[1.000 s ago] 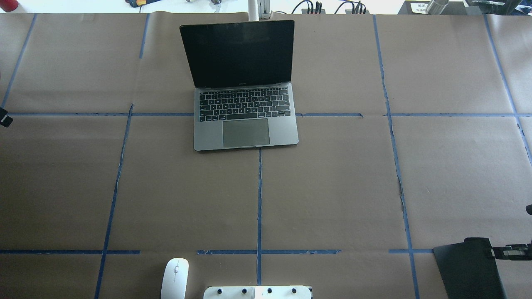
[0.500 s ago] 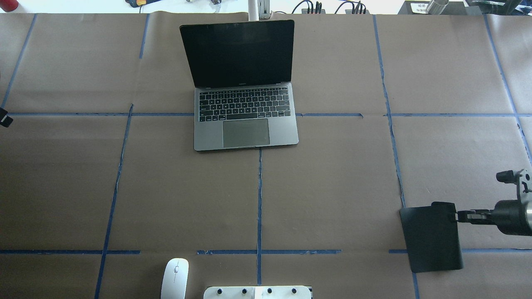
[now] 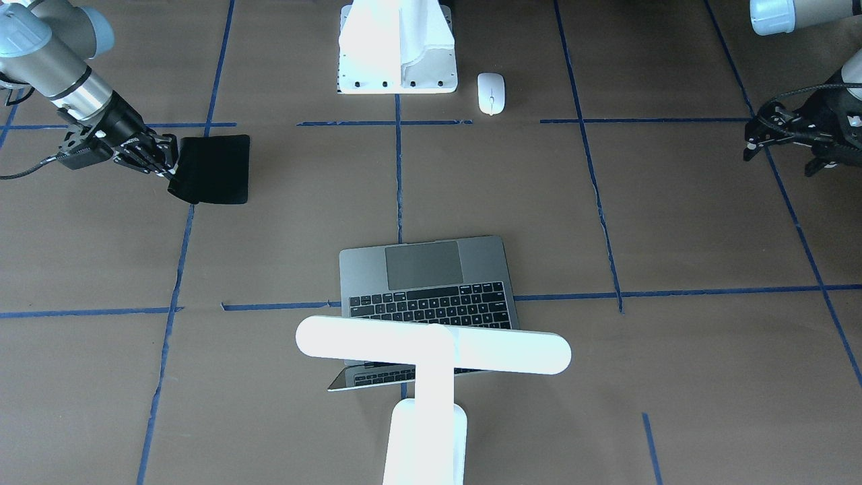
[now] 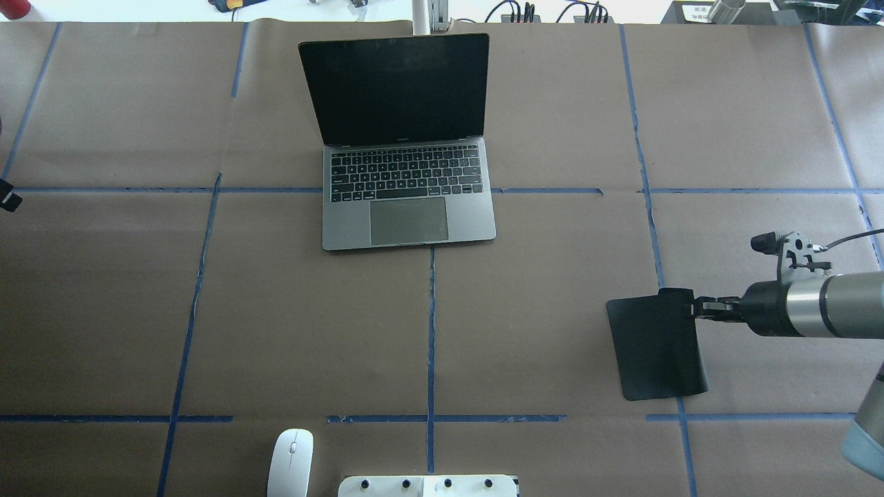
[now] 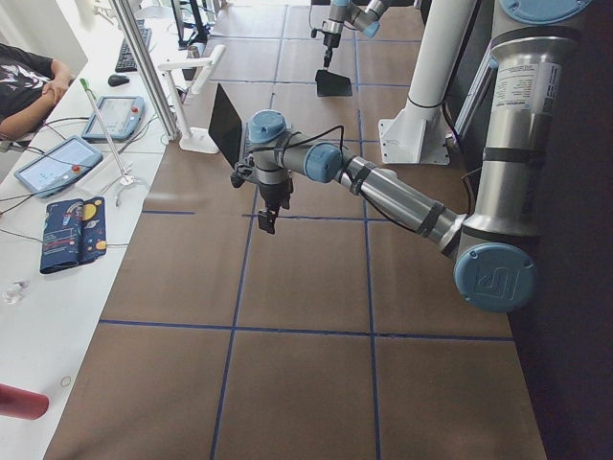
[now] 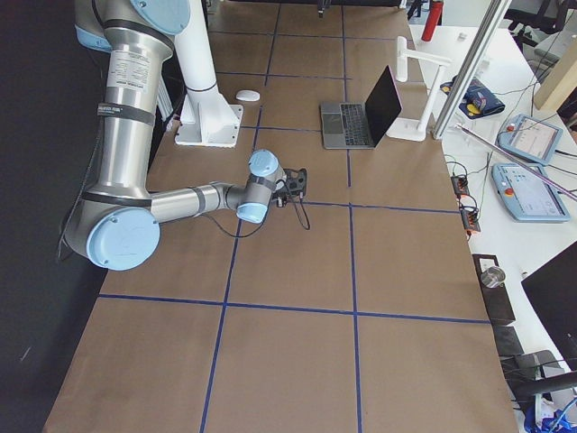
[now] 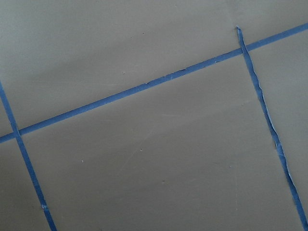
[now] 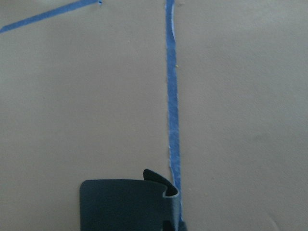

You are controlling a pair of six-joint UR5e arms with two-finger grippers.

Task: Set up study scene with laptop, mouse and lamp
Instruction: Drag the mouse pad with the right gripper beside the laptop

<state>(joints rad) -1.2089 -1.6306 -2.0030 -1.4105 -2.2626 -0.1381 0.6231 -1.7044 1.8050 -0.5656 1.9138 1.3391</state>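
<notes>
The slim grey metal laptop (image 4: pixel 407 200) stands open at the far centre of the bench (image 4: pixel 552 310), the glossy white T-shaped lamp (image 3: pixel 431 345) behind it and the small white oval mouse (image 4: pixel 291 461) at the near edge. To the right, the right jaws pinch one edge of a thin black mat (image 4: pixel 656 348), which, held by so little, may slip or fold on landing. The left jaws are open and empty.

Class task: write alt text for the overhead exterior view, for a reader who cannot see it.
The right gripper reaches in from the right edge, gripping a black mat by one edge over the brown table. An open grey laptop with a dark screen sits far centre; a white mouse lies at the near edge, left of a white pedestal.
</notes>
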